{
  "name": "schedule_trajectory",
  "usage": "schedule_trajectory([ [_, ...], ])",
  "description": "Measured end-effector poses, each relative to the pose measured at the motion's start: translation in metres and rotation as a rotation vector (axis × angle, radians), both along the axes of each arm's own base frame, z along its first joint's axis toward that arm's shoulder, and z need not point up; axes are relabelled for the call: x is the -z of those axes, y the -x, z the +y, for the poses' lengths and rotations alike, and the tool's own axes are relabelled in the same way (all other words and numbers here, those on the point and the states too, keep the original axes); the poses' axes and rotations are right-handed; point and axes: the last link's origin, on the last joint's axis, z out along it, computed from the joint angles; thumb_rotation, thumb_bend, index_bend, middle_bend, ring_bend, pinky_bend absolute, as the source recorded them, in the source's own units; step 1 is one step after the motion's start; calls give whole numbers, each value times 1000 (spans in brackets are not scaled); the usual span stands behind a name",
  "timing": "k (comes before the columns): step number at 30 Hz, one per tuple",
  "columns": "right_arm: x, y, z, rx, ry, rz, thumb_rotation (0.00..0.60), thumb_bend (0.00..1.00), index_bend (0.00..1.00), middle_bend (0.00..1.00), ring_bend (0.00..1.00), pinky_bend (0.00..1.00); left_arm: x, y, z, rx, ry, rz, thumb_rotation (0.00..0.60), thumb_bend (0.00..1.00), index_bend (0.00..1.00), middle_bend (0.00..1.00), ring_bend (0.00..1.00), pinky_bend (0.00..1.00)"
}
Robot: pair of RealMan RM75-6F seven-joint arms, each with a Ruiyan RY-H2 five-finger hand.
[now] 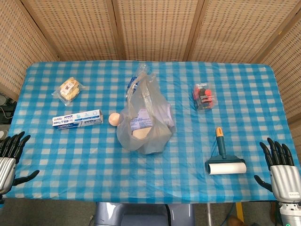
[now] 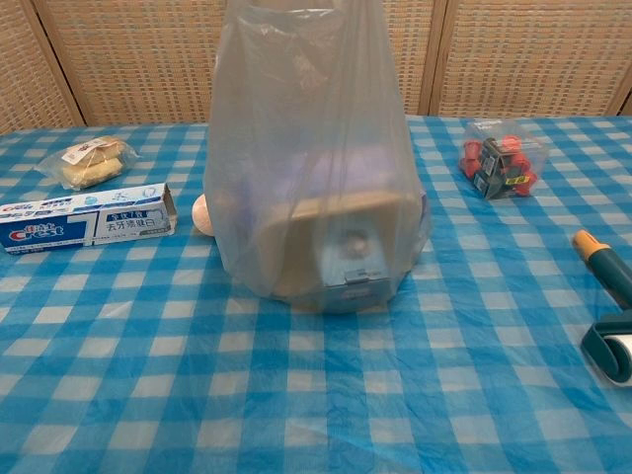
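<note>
Left hand (image 1: 9,157) is sitting at the near left edge of the table (image 1: 263,94), palm side turned away, fingers pointing up and spread apart, thumb sticking out toward the table; it is holding nothing and touching no object. Nearest to it, well apart, the toothpaste box (image 1: 77,118) is lying flat on the checked cloth, with the wrapped pastry packet (image 1: 69,89) further back. Moving right, a small peach-coloured ball (image 1: 114,119) is resting just beside the clear plastic bag (image 1: 146,117), which is standing upright at centre with boxed items inside; the chest view is showing the bag close up, handles rising out of frame. Further right, the pack of red items (image 1: 204,95) is lying toward the back. The lint roller (image 1: 225,160) is lying near the front edge, handle pointing away. Right hand (image 1: 281,172) is resting at the near right edge, fingers up and apart, empty, near the roller but clear of it. Neither hand is showing in the chest view.
</note>
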Motion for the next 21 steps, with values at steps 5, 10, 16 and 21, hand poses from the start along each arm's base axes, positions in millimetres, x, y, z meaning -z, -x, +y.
schedule_trajectory([
  [5,-1,0,-1,1,2,-3,600,0,50,0,0,0,2,0,1,-3,11,-1,600,0,0,0,0,0],
  [10,-2,1,-2,7,4,-10,600,0,53,0,0,0,6,-5,6,6,29,-16,600,0,0,0,0,0],
  [16,-3,5,-6,27,6,-12,600,0,56,0,0,0,11,-24,26,44,88,-101,600,0,0,0,0,0],
  [21,-3,8,-12,50,12,-12,600,0,60,0,0,0,12,-57,59,108,195,-280,600,0,0,0,0,0],
])
